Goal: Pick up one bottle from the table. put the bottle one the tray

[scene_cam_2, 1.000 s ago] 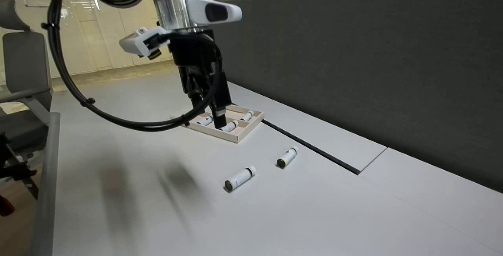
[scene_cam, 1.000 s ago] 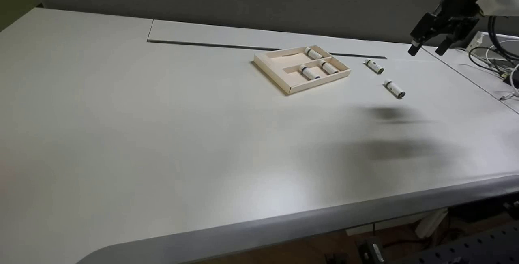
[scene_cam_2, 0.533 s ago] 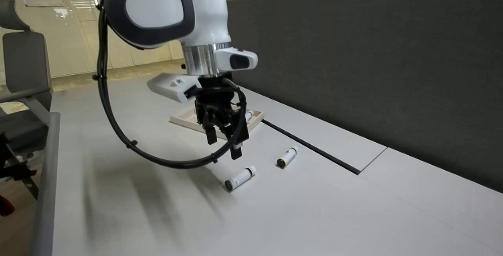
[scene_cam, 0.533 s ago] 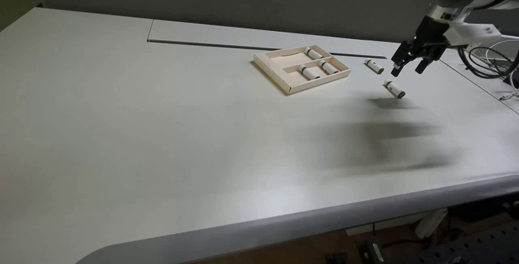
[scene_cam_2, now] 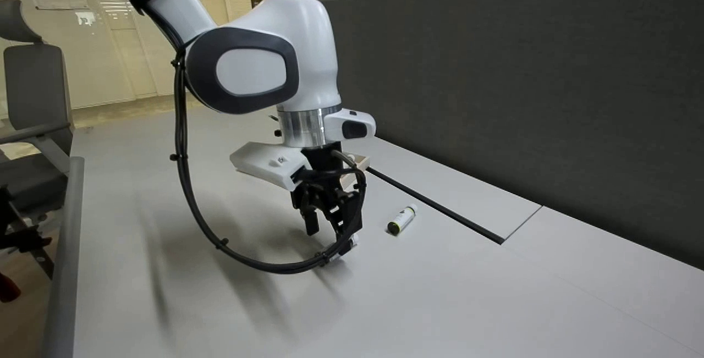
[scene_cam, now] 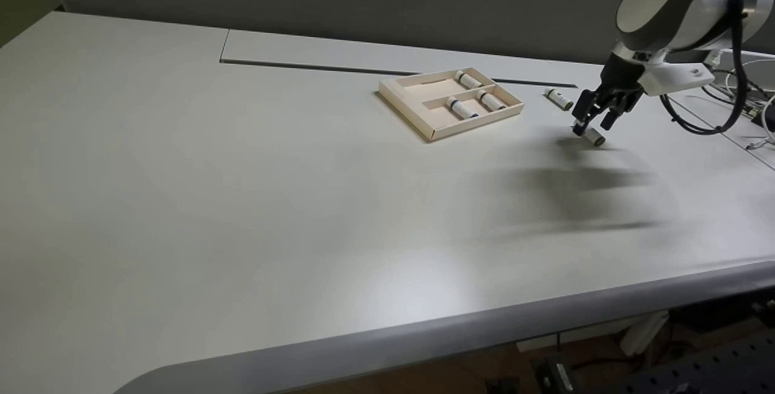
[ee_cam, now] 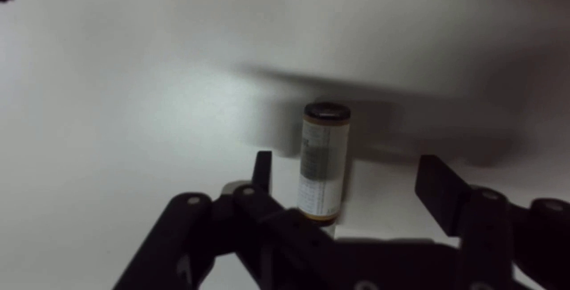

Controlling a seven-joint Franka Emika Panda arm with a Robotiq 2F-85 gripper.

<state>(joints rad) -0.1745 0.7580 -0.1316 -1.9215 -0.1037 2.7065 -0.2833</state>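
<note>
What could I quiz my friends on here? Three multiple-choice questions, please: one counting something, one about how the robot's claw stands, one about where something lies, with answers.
1. How many bottles lie in the tray, rather than loose on the table?
A) Two
B) Three
C) Five

2. How does the gripper stand?
A) Open
B) Shut on a bottle
C) Shut on nothing

3. Where does the green-ringed bottle lie?
A) In the tray
B) In the gripper
C) On the table

1: B, as an exterior view shows three inside its rim.
2: A, as the wrist view shows gaps between both fingers and the loose bottle seen between them.
3: C, as both exterior views show it apart from tray and gripper.
</note>
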